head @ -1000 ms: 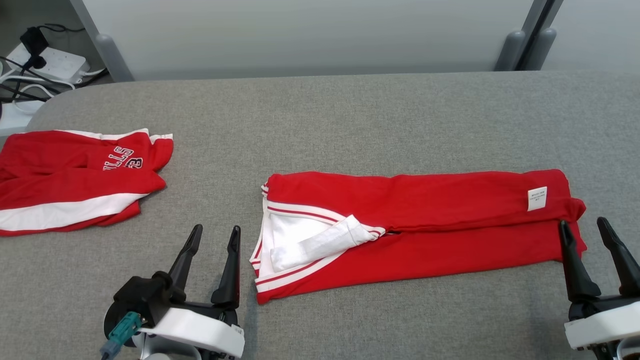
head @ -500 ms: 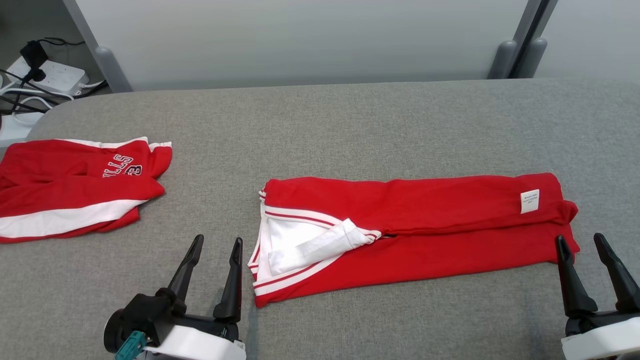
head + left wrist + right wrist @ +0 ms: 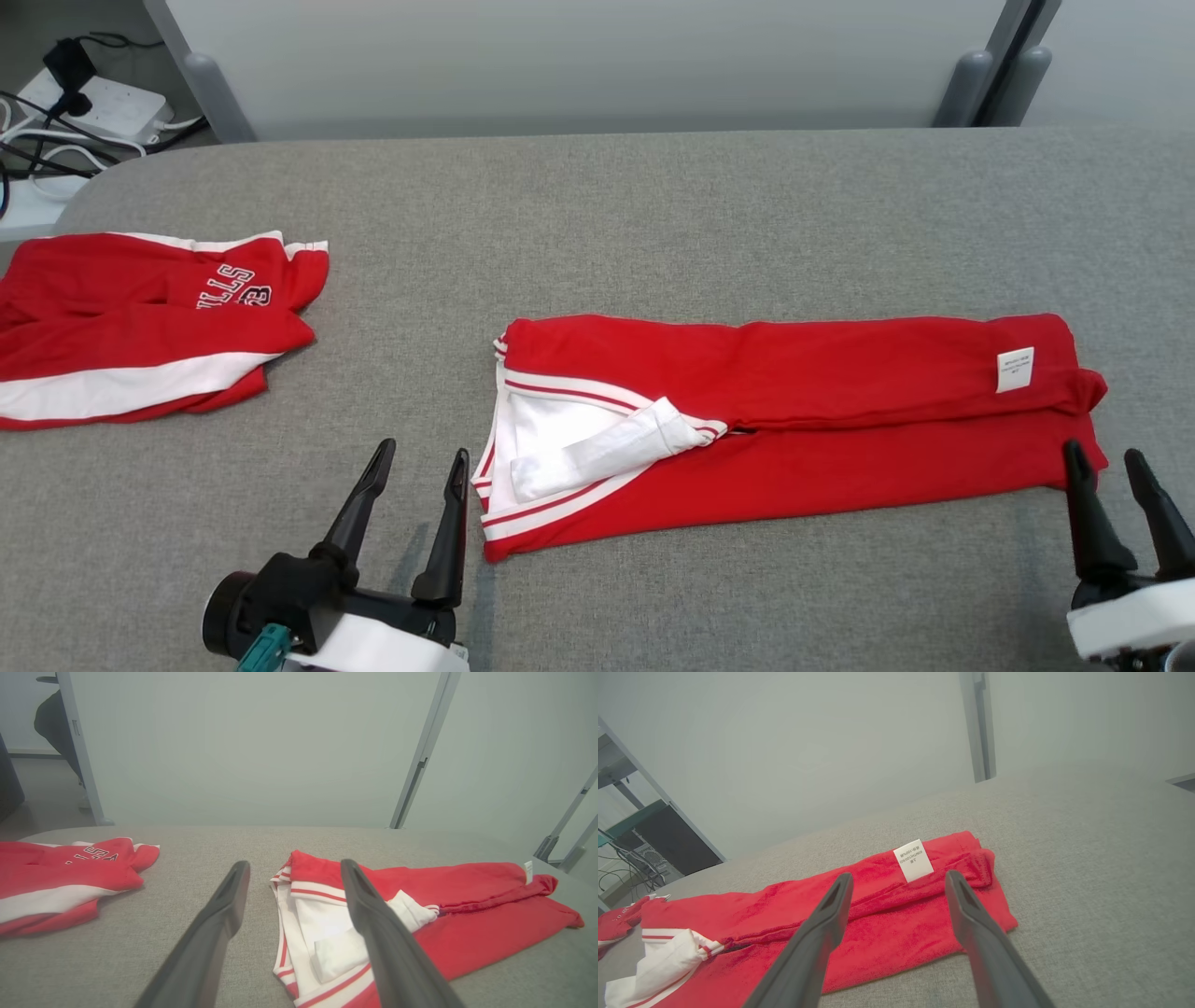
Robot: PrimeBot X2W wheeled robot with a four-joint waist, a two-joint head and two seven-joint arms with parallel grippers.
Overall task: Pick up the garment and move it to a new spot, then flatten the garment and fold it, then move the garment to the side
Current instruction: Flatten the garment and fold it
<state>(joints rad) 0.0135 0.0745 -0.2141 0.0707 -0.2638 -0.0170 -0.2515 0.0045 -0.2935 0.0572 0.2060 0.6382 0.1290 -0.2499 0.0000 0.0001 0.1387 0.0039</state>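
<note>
both my claws have stayed open: left gripper (image 3: 423, 449) and right gripper (image 3: 1102, 450) gape empty at the ends of the garment (image 3: 840, 373); a shallow pinch could spill its fold.

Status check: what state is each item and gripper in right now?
red garment, folded lengthwise, flat on the table, ungripped
care label, face up at its right end
second red garment, folded, lying at the table's left
left gripper, jaws open, empty, beside the garment's left end
right gripper, jaws open, empty, by the garment's right corner
</note>
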